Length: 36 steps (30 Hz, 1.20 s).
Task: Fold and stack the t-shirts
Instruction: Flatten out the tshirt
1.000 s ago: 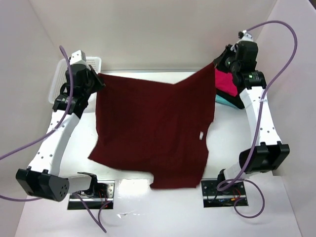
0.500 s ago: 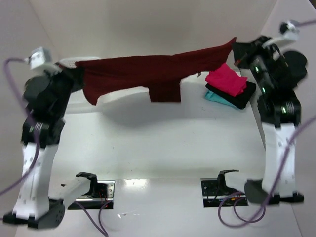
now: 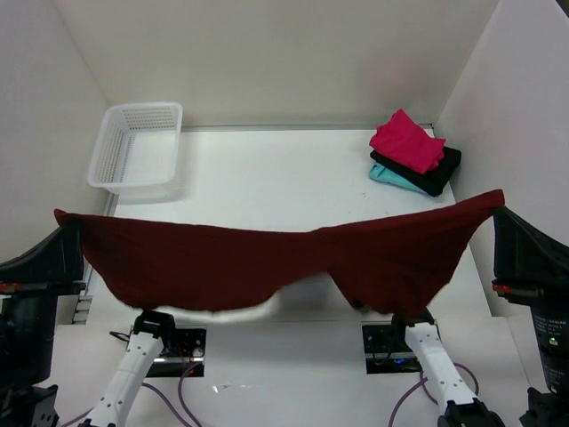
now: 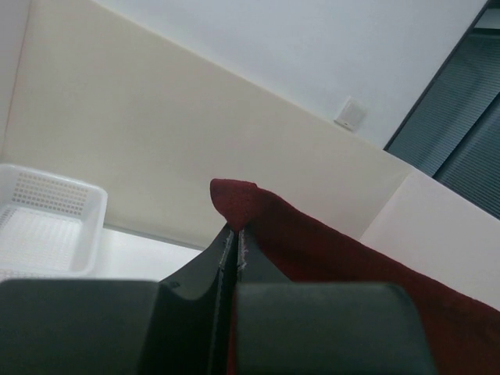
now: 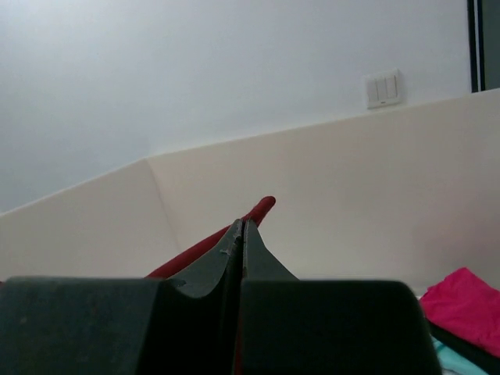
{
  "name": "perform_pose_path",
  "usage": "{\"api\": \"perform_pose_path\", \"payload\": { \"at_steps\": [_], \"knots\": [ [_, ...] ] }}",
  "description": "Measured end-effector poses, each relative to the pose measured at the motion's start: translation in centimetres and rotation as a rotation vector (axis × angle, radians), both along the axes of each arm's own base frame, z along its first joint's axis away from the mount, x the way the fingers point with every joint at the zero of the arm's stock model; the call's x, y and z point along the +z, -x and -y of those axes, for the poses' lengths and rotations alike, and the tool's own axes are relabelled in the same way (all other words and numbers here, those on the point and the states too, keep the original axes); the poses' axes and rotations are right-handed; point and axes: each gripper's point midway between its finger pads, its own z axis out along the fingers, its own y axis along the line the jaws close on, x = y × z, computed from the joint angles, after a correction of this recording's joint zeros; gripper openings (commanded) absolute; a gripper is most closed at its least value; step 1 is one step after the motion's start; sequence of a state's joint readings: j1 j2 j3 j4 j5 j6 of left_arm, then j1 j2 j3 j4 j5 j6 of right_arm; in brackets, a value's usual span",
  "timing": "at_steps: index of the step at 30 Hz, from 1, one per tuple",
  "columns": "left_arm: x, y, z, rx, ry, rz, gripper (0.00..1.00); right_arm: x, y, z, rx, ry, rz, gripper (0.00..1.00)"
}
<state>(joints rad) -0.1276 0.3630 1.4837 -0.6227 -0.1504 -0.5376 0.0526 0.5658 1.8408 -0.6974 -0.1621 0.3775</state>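
Observation:
A large dark maroon t-shirt [image 3: 267,262] hangs stretched in the air between my two grippers, sagging in the middle near the table's front. My left gripper [image 3: 64,222] is shut on its left corner, and a maroon tip [image 4: 234,199] pokes out past the closed jaws. Over on the right, my right gripper [image 3: 498,203] is shut on the other corner [image 5: 262,208]. A stack of folded t-shirts sits at the back right: pink-red [image 3: 407,140] on top, black [image 3: 436,173] under it, teal [image 3: 391,178] at the bottom. The pink-red one [image 5: 465,301] also shows in the right wrist view.
A white lattice basket [image 3: 138,149] stands at the back left, also in the left wrist view [image 4: 47,226]. White walls close in the table on three sides. Both arm bases [image 3: 391,342] sit at the near edge.
Both arms swung the maroon shirt from the back of the table up and toward the near edge. It went from spread out to hanging as a sagging band between the grippers.

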Motion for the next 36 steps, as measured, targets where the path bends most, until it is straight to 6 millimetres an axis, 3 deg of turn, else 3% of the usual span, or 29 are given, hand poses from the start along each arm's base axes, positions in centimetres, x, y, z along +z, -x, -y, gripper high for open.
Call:
{"api": "perform_pose_path", "payload": {
  "at_steps": [5,9,12,15,17,20,24,32,36],
  "knots": [
    [-0.5,-0.7,0.0,-0.012,0.021,-0.028,0.0,0.1,-2.4,-0.2,0.008,0.003,-0.057,0.0],
    [-1.0,-3.5,0.0,0.003,0.027,-0.083,0.0,-0.5,-7.3,-0.4,0.004,0.008,-0.146,0.0],
    [-1.8,-8.0,0.5,0.017,0.021,-0.156,0.0,-2.5,-13.4,-0.8,0.002,0.021,-0.25,0.0],
    [-3.8,-12.6,1.2,0.021,0.005,-0.254,0.0,-6.6,-19.5,-1.1,-0.004,0.037,-0.38,0.0],
    [-7.0,-16.4,1.8,0.023,-0.012,-0.352,0.0,-10.6,-23.1,-1.1,-0.012,0.049,-0.486,0.0],
    [-11.0,-19.2,2.3,0.024,-0.03,-0.457,0.0,-16.8,-27.4,-1.0,-0.032,0.068,-0.64,0.0],
    [-15.8,-20.7,2.7,0.02,-0.051,-0.57,0.0,-23.3,-29.3,-0.8,-0.05,0.089,-0.777,0.0],
    [-19.8,-21.5,3.0,0.014,-0.041,-0.627,0.0,-27.0,-31.1,-0.9,-0.053,0.088,-0.795,0.0],
    [-21.5,-23.5,3.6,-0.003,-0.047,-0.676,0.0,-28.5,-32.8,-0.9,-0.054,0.088,-0.823,0.0]
  ]
}}
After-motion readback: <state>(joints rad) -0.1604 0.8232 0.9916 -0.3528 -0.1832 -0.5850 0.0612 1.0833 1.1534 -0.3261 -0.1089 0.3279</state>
